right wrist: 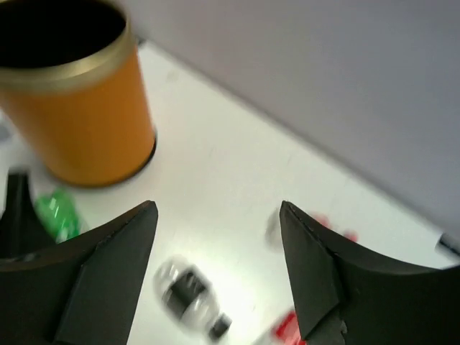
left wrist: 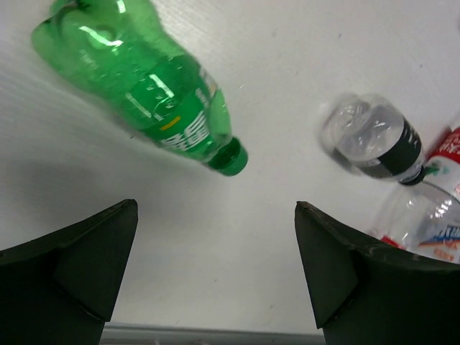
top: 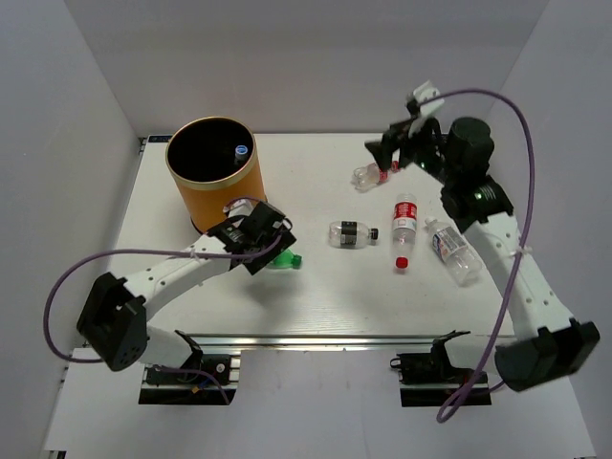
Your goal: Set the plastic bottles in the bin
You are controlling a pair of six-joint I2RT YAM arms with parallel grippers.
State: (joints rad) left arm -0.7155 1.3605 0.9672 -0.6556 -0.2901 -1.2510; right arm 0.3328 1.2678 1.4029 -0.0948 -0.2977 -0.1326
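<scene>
**Two arms over scattered bottles, both end effectors spread**

Overhead view: the bin (top: pixel 212 186) stands upright at the far left of the white surface (top: pixel 316 306). A blue-capped bottle (top: pixel 240 151) is visible inside its black interior. The left end effector (left wrist: pixel 215 207) hangs just in front of the bin, its fingers spread wide with nothing between them. The green bottle (left wrist: pixel 144 79) lies on its side on the surface just beyond the fingertips, apart from them, its cap pointing away from the bin. The dark-labelled bottle (top: pixel 352 232) lies on its side near mid-surface. To its right lie the red-labelled bottle (top: pixel 404 229), with its red cap towards the near edge, and the blue-and-white-labelled bottle (top: pixel 451 251), partly under the right arm. The right end effector (right wrist: pixel 217 208) is at the far right and faces the bin across the surface. Its fingers are apart and hold nothing. A clear bottle with red markings (top: pixel 373 175) lies just beside it in the overhead view; whether the two touch cannot be told.
</scene>
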